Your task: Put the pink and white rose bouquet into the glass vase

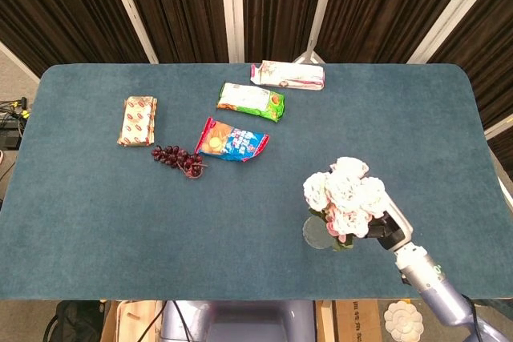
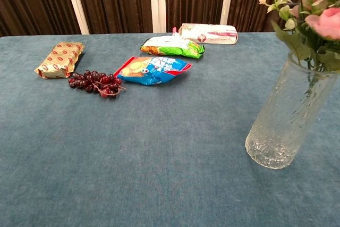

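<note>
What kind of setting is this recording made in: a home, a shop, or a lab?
Most likely a lab or staged recording room. A table with a plain blue cloth stands before dark curtains, and snack packets, grapes and a glass vase are spread out like test props.
</note>
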Robot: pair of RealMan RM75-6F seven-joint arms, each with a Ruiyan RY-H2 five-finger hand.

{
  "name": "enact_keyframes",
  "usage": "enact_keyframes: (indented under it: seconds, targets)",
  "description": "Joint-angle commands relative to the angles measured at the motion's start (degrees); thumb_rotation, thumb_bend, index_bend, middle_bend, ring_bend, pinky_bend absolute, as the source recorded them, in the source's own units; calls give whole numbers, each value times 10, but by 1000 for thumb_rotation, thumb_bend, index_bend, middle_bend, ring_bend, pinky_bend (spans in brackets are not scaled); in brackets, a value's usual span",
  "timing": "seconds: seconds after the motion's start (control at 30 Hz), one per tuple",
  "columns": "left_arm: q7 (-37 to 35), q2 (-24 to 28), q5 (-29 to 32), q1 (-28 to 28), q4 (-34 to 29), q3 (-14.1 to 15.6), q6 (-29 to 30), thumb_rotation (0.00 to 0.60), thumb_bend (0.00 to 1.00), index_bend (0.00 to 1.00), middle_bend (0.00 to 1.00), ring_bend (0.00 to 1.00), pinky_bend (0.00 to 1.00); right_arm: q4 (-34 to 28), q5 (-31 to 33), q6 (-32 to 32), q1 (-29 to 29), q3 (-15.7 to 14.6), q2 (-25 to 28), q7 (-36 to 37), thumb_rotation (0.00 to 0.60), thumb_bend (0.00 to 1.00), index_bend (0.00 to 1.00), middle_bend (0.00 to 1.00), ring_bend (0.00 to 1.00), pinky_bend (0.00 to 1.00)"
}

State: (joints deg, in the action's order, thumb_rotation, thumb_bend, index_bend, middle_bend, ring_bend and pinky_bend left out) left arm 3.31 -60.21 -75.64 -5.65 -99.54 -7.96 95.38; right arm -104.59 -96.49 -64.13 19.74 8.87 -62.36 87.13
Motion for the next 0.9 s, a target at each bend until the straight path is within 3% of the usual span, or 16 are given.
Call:
enact_keyframes:
  seconds: [0.03, 0.43, 0.9]
  targets:
    - [2, -1, -3, 0, -2, 2, 0, 600, 188, 97, 0, 0, 0, 23, -42, -37, -9, -30, 32, 15, 600, 191, 299, 134, 43, 0]
    - [-3, 2, -8, -1, -3, 4, 0, 600, 188, 97, 0, 0, 0, 78, -98, -88, -2, -99, 88, 58, 600, 189, 297, 100, 4, 0]
    - [0, 0, -6, 0, -3, 4, 0, 600, 188, 97, 0, 0, 0, 118, -133, -136, 13, -154, 154, 67, 600, 190, 289, 91, 0, 0]
